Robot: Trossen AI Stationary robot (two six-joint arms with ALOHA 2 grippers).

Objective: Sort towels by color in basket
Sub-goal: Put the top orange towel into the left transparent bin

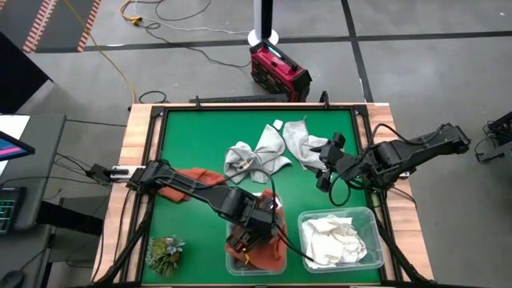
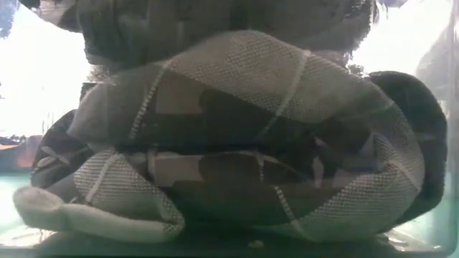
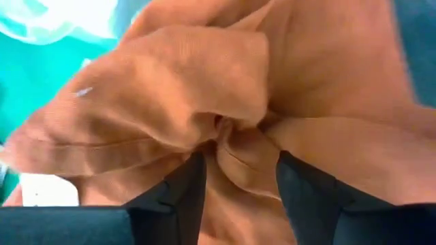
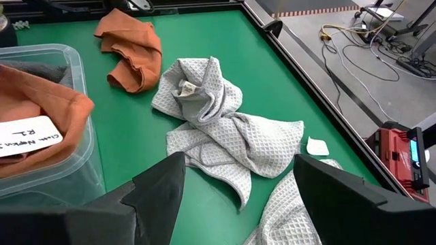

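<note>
Beyond the left gripper's (image 3: pixel 235 180) two dark, parted fingers (image 3: pixel 184 194), a fold of an orange towel (image 3: pixel 204 88) lies loose, and the cloth fills the wrist view. Seen from above, this gripper is held over the left clear bin (image 1: pixel 234 258) at the near edge of the green counter (image 1: pixel 200 136), where orange cloth is already gathered. A second orange towel (image 1: pixel 196 178) is left on the counter beside the left arm. The right gripper (image 4: pixel 238 190) is held with its fingers spread wide and empty, high up and clear of the grey towels (image 4: pixel 218 116) lying mid-counter. White towels (image 1: pixel 334 238) are heaped in the right clear bin (image 1: pixel 372 220). A small green plant tuft (image 1: pixel 166 251) is set near the left bin. If the orange towel is left off-centre, it may be draped over the bin's rim or dragged back out on a snagged finger.
</note>
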